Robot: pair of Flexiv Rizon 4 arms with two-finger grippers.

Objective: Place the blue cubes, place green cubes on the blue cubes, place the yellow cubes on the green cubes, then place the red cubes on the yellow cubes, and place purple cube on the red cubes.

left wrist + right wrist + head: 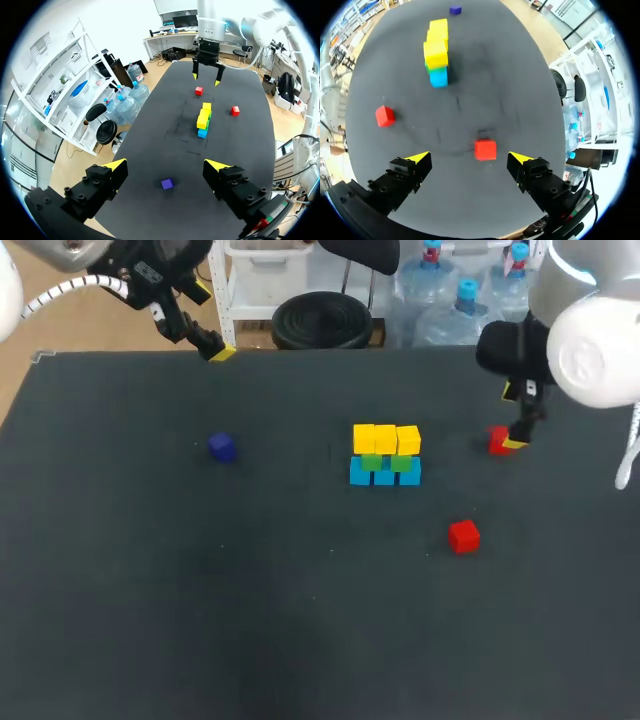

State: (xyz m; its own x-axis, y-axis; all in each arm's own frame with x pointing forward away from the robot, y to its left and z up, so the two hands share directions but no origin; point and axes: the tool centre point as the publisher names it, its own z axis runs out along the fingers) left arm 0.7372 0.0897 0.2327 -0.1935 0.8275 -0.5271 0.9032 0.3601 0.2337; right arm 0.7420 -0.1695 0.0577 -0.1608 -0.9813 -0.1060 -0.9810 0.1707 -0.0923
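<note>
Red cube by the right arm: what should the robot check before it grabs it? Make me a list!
1. Right jaws open: ok.
2. Red cube lined up between them: ok.
3. Jaws low enough to grip it: not yet.
4. Yellow cubes on top, nothing on them: ok.
5. Left jaws open, far from the yellow cubes: ok.
6. Other red cube out of the way: ok.
</note>
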